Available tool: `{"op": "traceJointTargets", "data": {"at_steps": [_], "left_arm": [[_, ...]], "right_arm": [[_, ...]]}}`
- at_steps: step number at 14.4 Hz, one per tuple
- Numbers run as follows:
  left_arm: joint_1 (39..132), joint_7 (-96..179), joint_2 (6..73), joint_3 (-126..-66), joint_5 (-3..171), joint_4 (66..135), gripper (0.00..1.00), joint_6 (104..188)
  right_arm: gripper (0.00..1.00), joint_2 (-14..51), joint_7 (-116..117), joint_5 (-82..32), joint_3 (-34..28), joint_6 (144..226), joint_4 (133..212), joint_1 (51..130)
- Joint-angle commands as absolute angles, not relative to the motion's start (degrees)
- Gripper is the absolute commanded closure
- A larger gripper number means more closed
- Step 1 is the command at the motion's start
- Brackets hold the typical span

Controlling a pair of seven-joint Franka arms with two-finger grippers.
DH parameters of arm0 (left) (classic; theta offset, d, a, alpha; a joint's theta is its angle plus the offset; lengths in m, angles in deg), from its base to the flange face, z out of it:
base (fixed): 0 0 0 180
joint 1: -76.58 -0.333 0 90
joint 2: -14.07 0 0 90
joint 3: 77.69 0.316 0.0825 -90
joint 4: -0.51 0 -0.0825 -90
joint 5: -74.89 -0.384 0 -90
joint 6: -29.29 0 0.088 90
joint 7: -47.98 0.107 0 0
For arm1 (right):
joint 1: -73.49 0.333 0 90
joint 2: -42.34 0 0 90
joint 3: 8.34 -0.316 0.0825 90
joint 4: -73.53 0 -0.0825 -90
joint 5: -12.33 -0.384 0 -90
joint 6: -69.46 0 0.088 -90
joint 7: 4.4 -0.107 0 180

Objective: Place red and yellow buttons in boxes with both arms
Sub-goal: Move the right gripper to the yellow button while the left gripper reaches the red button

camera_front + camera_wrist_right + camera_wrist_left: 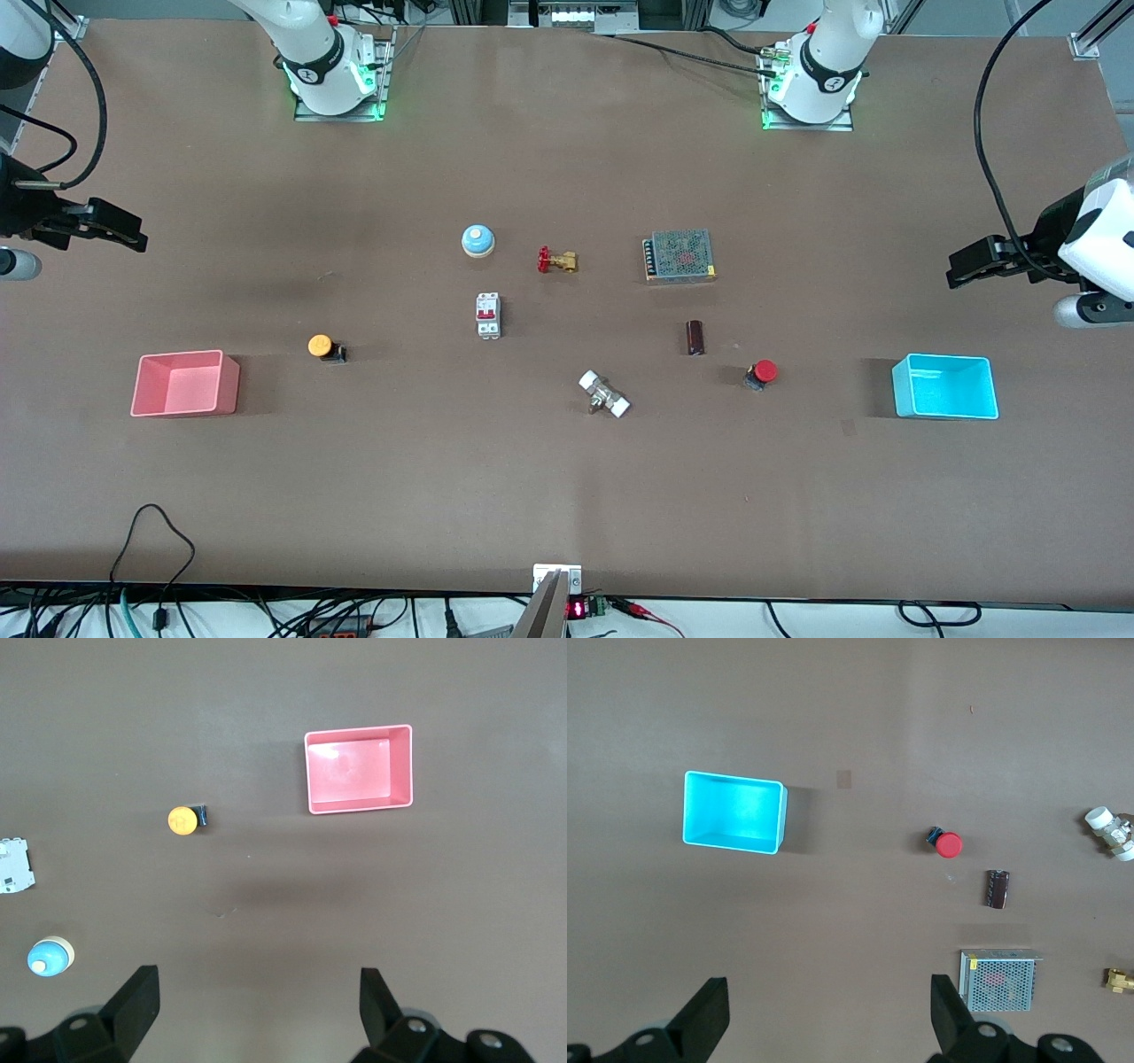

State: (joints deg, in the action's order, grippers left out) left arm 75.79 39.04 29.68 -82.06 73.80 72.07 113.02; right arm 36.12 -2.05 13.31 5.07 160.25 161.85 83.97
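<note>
The yellow button (321, 346) lies on the table beside the empty pink-red box (184, 384). The red button (762, 373) lies between a dark cylinder and the empty cyan box (944, 386). My right gripper (124, 232) is open and empty, up over bare table at the right arm's end. Its wrist view shows the yellow button (182, 820) and the pink box (359, 769) well off from the open gripper (257, 1001). My left gripper (961, 266) is open and empty over bare table at the left arm's end. Its wrist view shows the red button (948, 844), the cyan box (733, 811) and the gripper (830, 1010).
Mid-table lie a blue-and-white bell (477, 239), a brass valve with a red handle (556, 260), a metal mesh power supply (679, 255), a white breaker (488, 315), a dark cylinder (695, 338) and a white-ended fitting (604, 393).
</note>
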Motion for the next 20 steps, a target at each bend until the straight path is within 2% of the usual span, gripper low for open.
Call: {"op": "traceJointTargets", "data": {"at_steps": [1,7,10,14,18,20], "left_arm": [[74.9,38.4,29.4,-82.2,76.3,71.1,0.00,110.7],[73.5,38.7,29.2,-82.6,78.1,71.1,0.00,110.8],[78.8,38.8,32.1,-83.1,77.4,71.2,0.00,111.6],[79.8,38.8,36.1,-83.1,76.6,72.1,0.00,119.4],[82.9,38.0,41.9,-83.3,77.3,72.0,0.00,121.8],[83.1,36.7,43.9,-83.3,77.2,74.2,0.00,127.4]], "right_arm": [[0.00,36.4,-1.8,13.1,4.8,159.7,161.5,83.6],[0.00,31.7,-2.5,11.8,4.6,163.7,161.8,84.0],[0.00,26.3,-3.0,11.2,4.2,168.1,161.6,86.3],[0.00,19.1,-3.0,10.1,4.1,174.9,161.6,88.3],[0.00,12.7,-2.8,4.5,3.3,177.6,161.6,89.1],[0.00,10.9,-1.2,4.3,3.3,179.5,162.0,90.4]]}}
